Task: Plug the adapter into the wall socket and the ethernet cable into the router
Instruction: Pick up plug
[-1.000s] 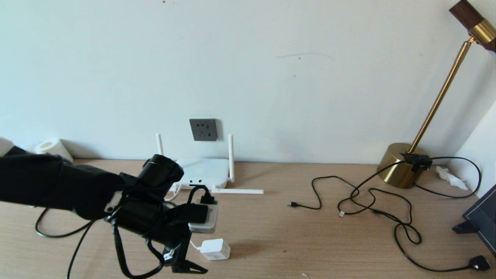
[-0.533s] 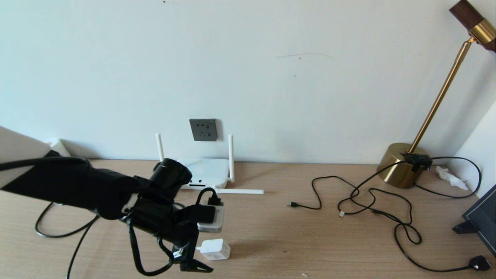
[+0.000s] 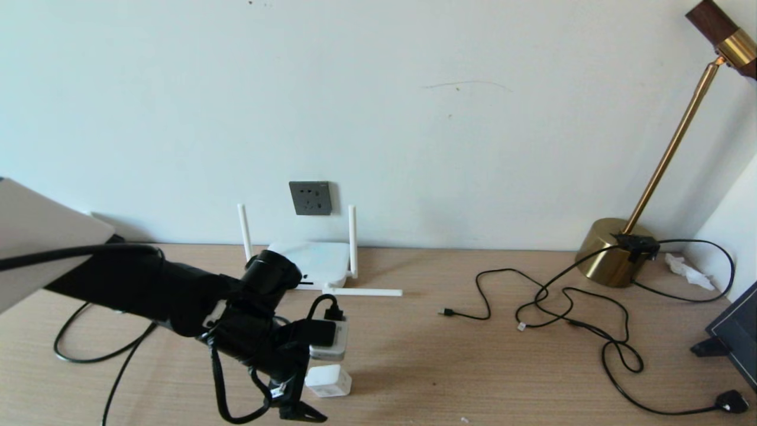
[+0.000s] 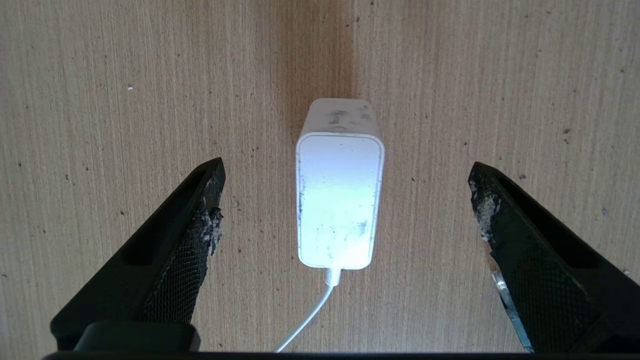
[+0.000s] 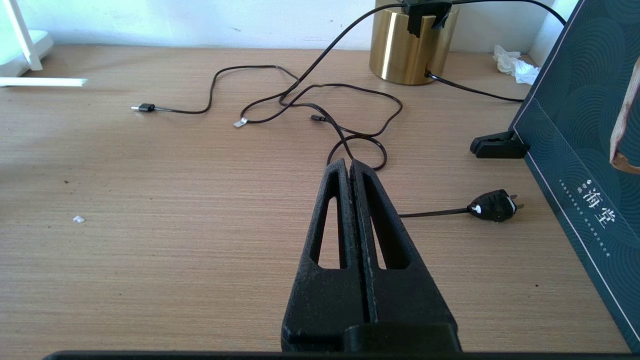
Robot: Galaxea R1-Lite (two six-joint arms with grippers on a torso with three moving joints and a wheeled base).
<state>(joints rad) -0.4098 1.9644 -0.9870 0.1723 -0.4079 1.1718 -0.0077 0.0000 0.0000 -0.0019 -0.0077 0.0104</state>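
Held wide apart, the fingers of the left gripper [image 4: 345, 200] are poised above the adapter [image 4: 340, 197], which is seen lying on the wooden table [image 3: 473, 367] at the lower centre-left of the head view, untouched by either finger, its thin white cord [image 4: 310, 320] trailing back under the wrist. Farther back, the router [image 3: 310, 263] is set against the wall below the wall socket [image 3: 310, 197]. Pressed together, the right gripper [image 5: 350, 167] is parked over bare table near thin black cables [image 5: 320, 100].
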